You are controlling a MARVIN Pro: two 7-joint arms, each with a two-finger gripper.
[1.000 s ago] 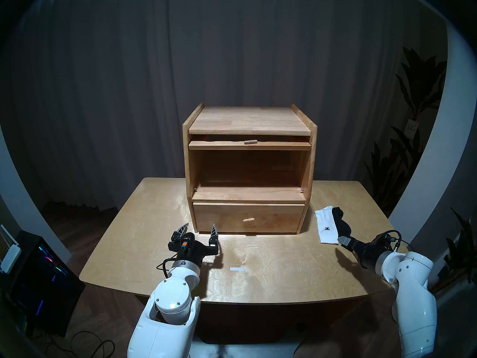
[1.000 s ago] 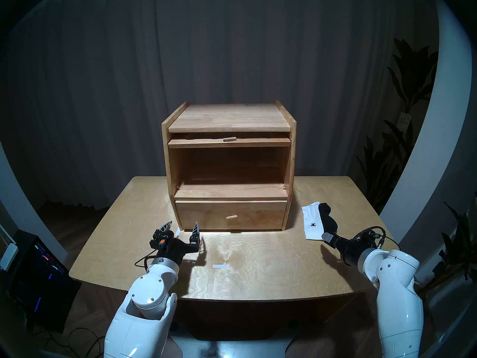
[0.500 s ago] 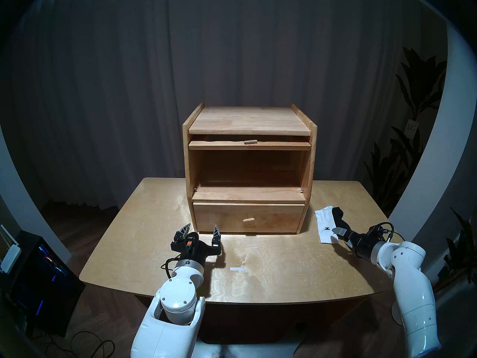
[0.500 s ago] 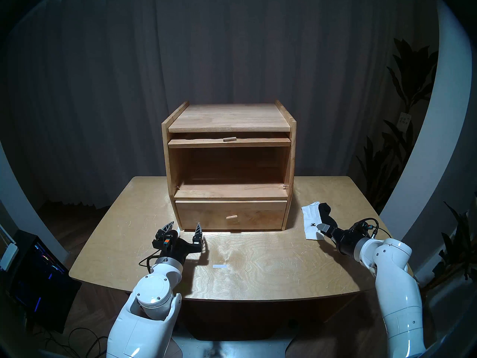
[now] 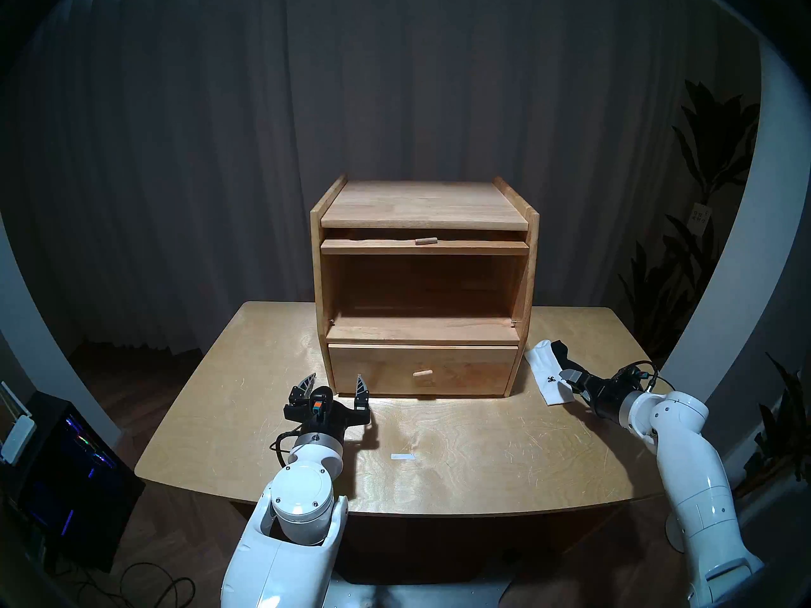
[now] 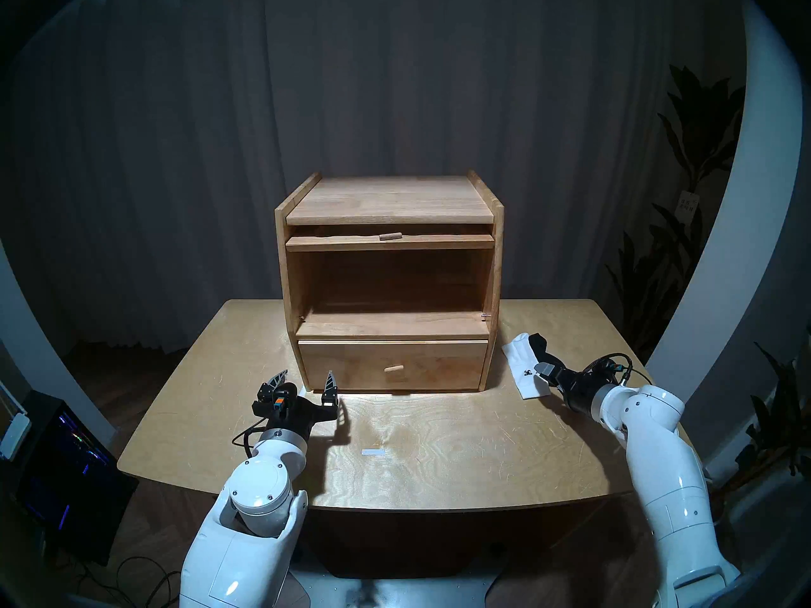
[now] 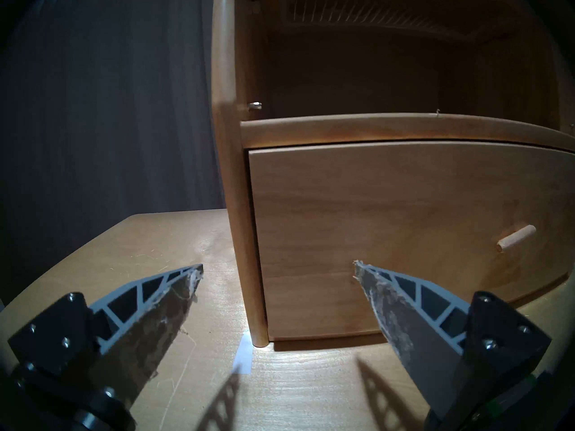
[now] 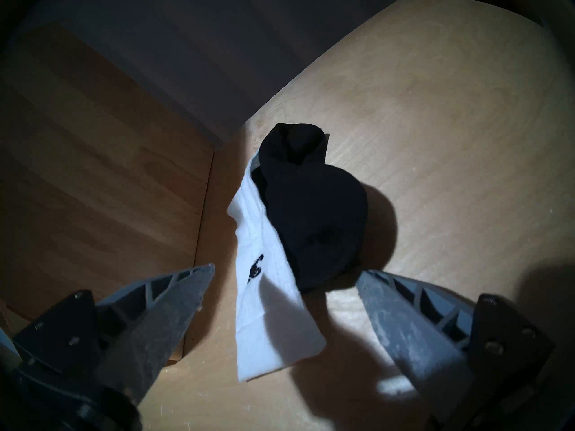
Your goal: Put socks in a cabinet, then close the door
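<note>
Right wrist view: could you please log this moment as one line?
right gripper: open, over socks | socks: on table beside cabinet | left gripper: open, empty

Socks [image 5: 548, 377] on table [image 5: 482, 453], right of cabinet [image 5: 423, 287]

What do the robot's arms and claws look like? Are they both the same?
Yes, they match. Each arm is made of smooth, shiny white rounded shells with small dark screws and a silver ring at the wrist. The left gripper and right gripper have black bodies, with two pointed grey fingers built like little lattice bridges, their pads scuffed. A thin black cable loops beside each wrist.
</note>
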